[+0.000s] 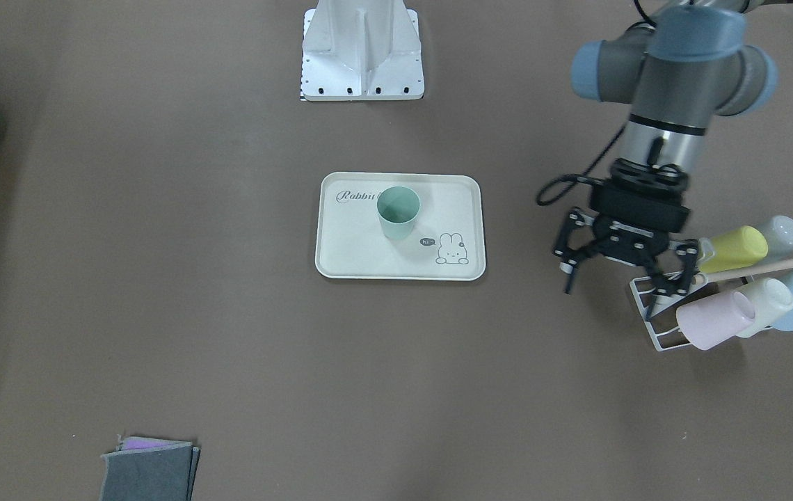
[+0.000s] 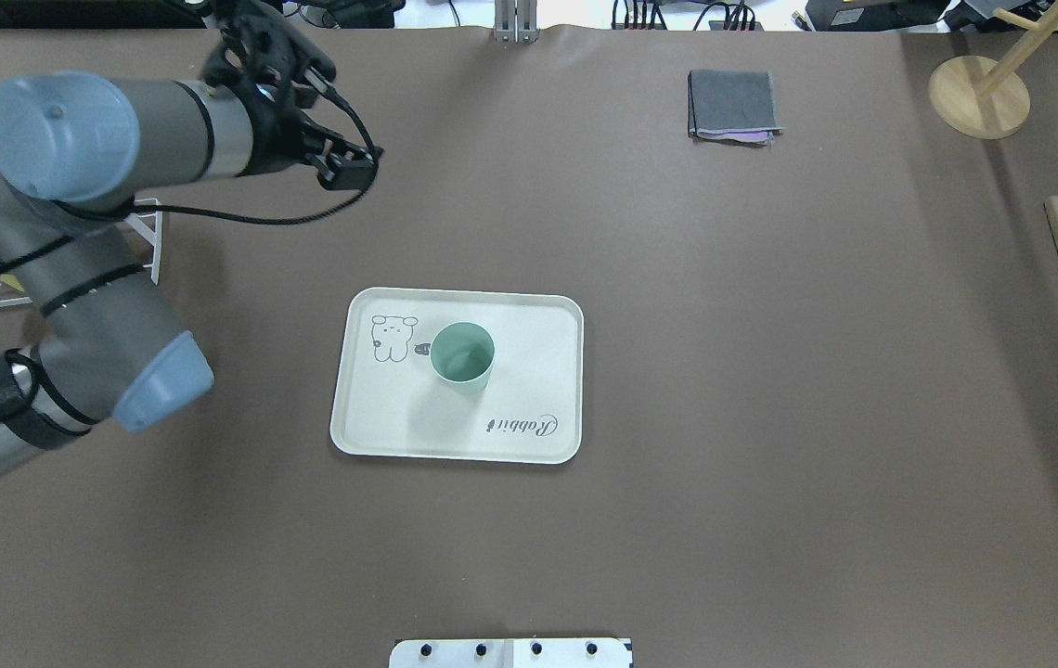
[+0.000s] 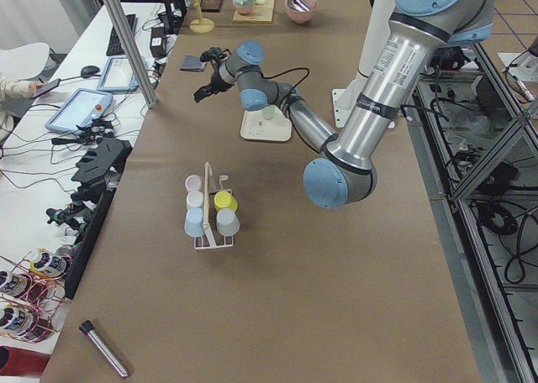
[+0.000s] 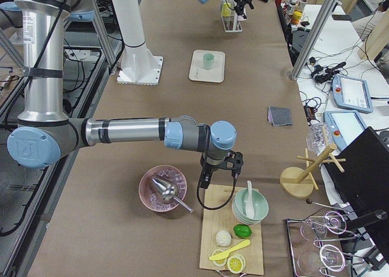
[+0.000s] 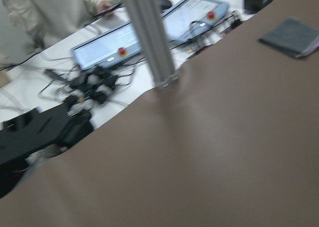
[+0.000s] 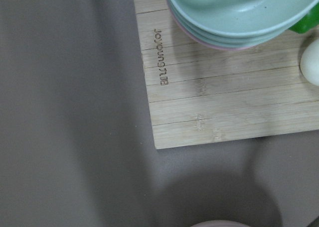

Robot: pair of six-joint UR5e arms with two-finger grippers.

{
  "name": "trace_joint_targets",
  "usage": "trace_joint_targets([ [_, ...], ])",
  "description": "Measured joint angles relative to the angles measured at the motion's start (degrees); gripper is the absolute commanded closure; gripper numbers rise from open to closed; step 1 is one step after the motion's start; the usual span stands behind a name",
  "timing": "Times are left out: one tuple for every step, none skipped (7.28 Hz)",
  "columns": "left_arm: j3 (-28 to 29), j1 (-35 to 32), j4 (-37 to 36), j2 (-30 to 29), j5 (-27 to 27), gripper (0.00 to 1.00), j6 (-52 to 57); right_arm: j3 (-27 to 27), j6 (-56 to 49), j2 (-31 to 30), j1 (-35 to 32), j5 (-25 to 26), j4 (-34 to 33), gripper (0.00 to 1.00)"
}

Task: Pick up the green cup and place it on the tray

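1. The green cup [image 1: 397,212] stands upright, mouth up, inside the tray [image 1: 362,257], between the tray's "Rabbit" script and its bunny drawing. Nothing touches it.
2. The left claw [image 1: 618,277] hangs well apart from the tray, out on the robot's left of it and just beside the wire cup rack [image 1: 654,327]. Its fingers are spread wide and it is released, with nothing between them.
3. The right claw [image 4: 220,167] is far from the tray on the opposite side, over the edge of a wooden board [image 4: 231,240]. Only the side view shows it, and it is released.
4. Judged from how things lie, the placing step looks finished — the cup rests flat on the tray floor, clear of the rim.
5. What is left seems only to be clearing off. The left arm should stay away from the tray and lift clear of the rack, so its spread fingers do not catch the rack's hanging cups.
6. Around the tray the bench [image 1: 160,278] offers no obstacle to that path.
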State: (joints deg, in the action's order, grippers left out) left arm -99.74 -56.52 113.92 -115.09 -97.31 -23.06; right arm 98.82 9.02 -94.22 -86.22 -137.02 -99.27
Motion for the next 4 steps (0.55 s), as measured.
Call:
trace_joint_targets([
  [0.3, -6.2, -7.0, 1.1, -4.8, 0.01, -0.1, 0.0, 0.0, 0.0, 0.0, 0.0, 0.0, 0.0],
  [1.4, -12.1, -12.3, 3.2, -11.2, 0.01, -0.1, 0.0, 0.0, 0.0, 0.0, 0.0, 0.0, 0.0],
  [3.5, -17.5, -14.5, 6.1, -18.3, 0.01, 0.0, 0.0, 0.0, 0.1, 0.0, 0.0, 0.0, 0.0],
  [7.0, -22.6, -15.4, 8.3, -26.2, 0.01, 0.2, 0.0, 0.1, 0.1, 0.0, 0.0, 0.0, 0.0],
])
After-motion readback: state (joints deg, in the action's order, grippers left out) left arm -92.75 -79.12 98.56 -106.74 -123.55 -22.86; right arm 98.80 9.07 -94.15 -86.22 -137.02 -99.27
